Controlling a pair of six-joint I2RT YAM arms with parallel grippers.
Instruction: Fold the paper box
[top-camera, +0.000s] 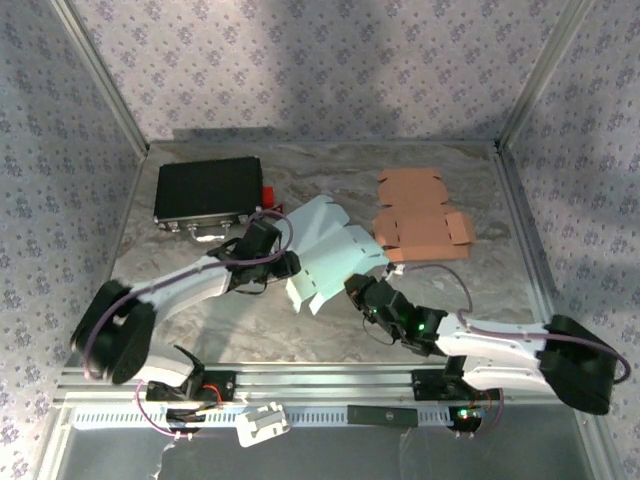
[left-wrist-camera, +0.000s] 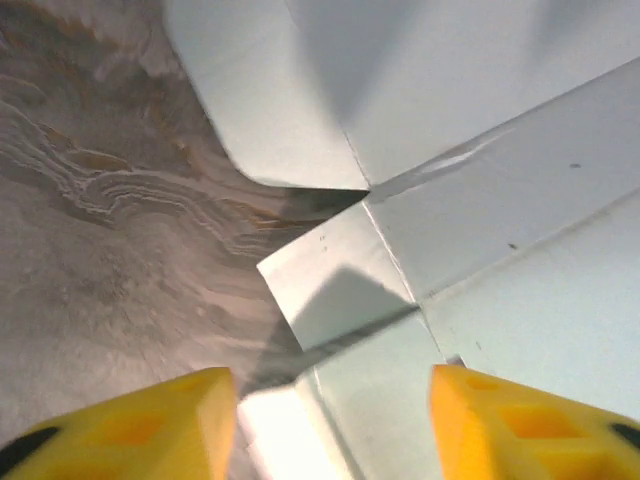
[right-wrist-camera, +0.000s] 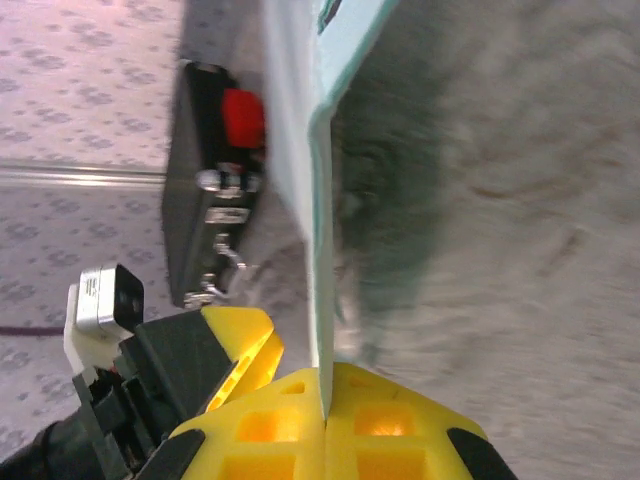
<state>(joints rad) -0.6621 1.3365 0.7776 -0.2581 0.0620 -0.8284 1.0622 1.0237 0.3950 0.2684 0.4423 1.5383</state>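
Right pincer (right-wrist-camera: 325, 405) is closed on the thin near edge of the white paper box (top-camera: 330, 250), which lies half unfolded in the middle of the desk (top-camera: 500, 200). Left pincer (left-wrist-camera: 335, 425) stands open over a flap and grips nothing. I think such a small bite may slip, or the sheet may tear if the left side pushes hard. The right wrist view makes the clamp clear, the top view gives the whole sheet, and the left wrist view shows the crease lines.
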